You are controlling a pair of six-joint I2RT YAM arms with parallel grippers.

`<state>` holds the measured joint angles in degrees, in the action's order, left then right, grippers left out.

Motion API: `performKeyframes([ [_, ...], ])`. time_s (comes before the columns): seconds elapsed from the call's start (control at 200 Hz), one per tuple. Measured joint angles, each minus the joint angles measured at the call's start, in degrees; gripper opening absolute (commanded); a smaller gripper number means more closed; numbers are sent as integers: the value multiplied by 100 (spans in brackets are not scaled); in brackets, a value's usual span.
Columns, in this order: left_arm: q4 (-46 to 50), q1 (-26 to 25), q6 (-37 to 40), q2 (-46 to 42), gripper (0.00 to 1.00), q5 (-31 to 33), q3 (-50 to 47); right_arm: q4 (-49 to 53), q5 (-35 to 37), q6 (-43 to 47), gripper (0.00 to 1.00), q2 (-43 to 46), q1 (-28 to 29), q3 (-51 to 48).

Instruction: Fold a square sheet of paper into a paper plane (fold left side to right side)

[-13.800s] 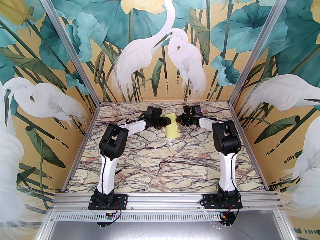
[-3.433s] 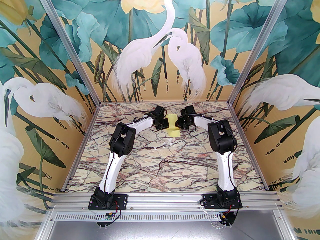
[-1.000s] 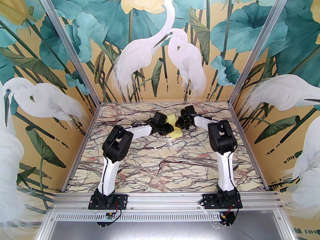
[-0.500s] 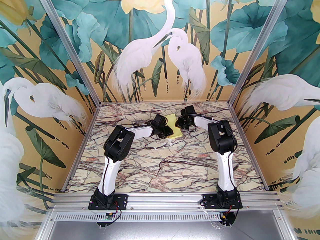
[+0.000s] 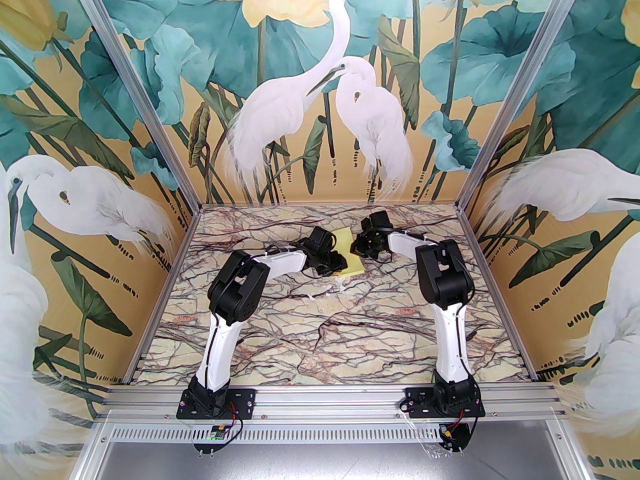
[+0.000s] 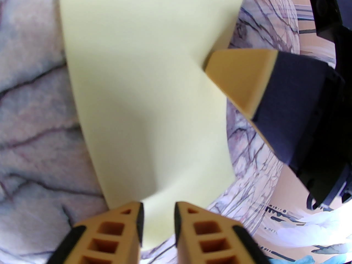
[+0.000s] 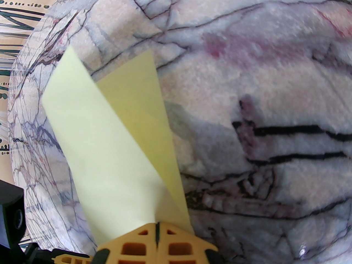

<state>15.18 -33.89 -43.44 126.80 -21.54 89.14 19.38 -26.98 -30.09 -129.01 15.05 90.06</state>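
Square sheet of paper point(image 5: 353, 264) sits far-centre on the marble table point(image 5: 320, 328), between my hands. My right gripper point(image 7: 157, 227) is pressed together, pinching the sheet's edge. Two layers fan out from it, the upper one lifted and uncreased. My left gripper point(image 6: 158, 212) has its fingers parted over the sheet's edge, not clamping it. I judge the left-to-right fold half made. Next: lay the upper layer flat, match edges, press the crease.
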Motion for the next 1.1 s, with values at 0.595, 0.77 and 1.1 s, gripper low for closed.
performKeyframes([
  [0.595, 210, 695, 798, 979, 24, -317, 1799, -2, -20, 39, 0, 0, 0, 0],
  [0.77, 407, 710, 883, 1244, 20, -321, 1884, 4, -20, 42, 0, 0, 2, 0],
  [1.1, 476, 726, 905, 1272, 20, -310, 1902, 166, 24, 149, 0, 57, 70, 2],
])
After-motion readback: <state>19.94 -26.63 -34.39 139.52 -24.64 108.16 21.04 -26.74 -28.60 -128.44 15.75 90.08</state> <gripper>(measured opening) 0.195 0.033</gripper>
